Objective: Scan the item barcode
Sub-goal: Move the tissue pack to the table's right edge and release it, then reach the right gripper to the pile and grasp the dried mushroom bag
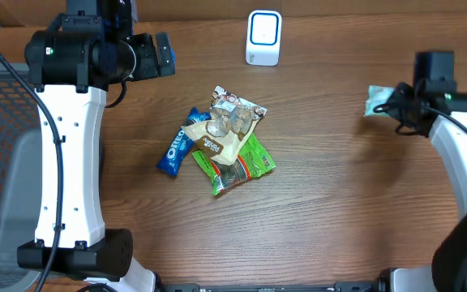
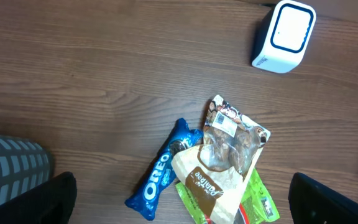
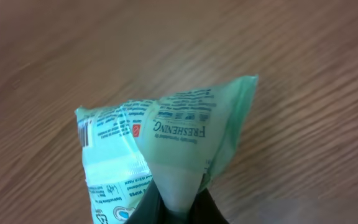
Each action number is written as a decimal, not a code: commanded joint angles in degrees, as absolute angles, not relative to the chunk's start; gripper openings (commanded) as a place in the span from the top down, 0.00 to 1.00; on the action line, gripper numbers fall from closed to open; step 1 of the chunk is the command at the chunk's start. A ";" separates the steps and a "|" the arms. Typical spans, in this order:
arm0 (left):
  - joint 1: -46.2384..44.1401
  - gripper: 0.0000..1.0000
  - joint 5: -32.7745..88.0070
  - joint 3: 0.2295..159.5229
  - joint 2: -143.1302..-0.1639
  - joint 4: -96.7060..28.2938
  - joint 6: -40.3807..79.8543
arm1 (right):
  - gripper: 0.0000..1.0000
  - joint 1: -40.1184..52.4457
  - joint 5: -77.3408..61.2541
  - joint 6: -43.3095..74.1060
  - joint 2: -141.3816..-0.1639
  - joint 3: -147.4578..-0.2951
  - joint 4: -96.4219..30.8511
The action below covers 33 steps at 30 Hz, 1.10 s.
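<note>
Pale green plastic wipes packet (image 3: 166, 140): gripped by right jaws; left jaws released. White boxy scanner (image 1: 263, 37): scan apparently done.

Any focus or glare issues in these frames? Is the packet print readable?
Overhead: evenly lit and sharp except for the blurred right arm, soft shadows only. Left wrist: Oreo pack and scanner crisp, no glare. Right wrist: green packet fills the lower middle of the frame and is soft, its print only partly legible; the table behind is blurred.
</note>
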<state>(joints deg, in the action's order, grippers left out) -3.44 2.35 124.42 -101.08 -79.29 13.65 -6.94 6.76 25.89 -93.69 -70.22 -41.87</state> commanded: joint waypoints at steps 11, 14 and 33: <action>-3.81 0.00 2.55 124.49 -101.16 -79.09 14.83 | 0.19 -15.22 2.92 28.42 -97.41 -64.36 -32.16; -3.81 0.00 2.55 124.49 -101.16 -79.09 14.83 | 0.09 -15.14 -6.68 20.36 -96.25 -67.00 -34.28; -3.81 0.00 2.55 124.49 -101.16 -79.09 14.83 | 0.02 17.85 -19.70 49.04 -101.78 -68.55 -19.51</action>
